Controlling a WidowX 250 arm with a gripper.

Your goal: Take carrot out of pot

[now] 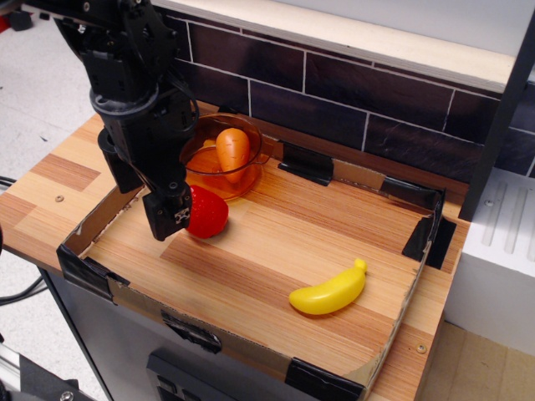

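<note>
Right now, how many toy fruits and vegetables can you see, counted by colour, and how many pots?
Orange toys: 1, the carrot, standing in the pot
Red toys: 1, the strawberry, beside the robot's fingers
Yellow toys: 1, the banana, on the wooden tray floor
Pots: 1, the amber pot
Total: 4 things

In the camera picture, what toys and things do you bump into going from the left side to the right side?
Gripper → strawberry → carrot, sitting in the pot → banana.
</note>
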